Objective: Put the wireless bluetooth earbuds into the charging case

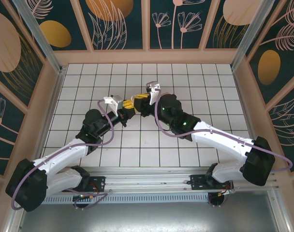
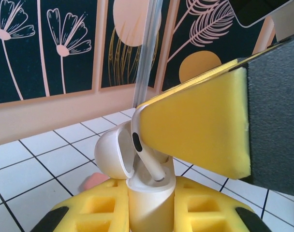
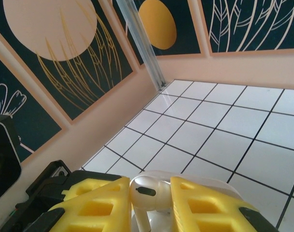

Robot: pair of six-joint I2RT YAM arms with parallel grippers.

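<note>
The left gripper [image 2: 152, 212] is clamped on the charging case [image 2: 148, 193], holding it upright above the tiled surface [image 2: 40, 159] with its lid [image 2: 110, 154] tipped back. The right gripper [image 3: 151, 200] pinches a white earbud [image 2: 148, 162] whose stem sits partly down in the case's mouth. The bud leans, so pushing on at this angle could jam the stem against the socket wall or twist the case in its grip. Letting go too early could leave it half-seated, or let it tip out and drop near the blurred pink piece [image 2: 93, 181] below.
</note>
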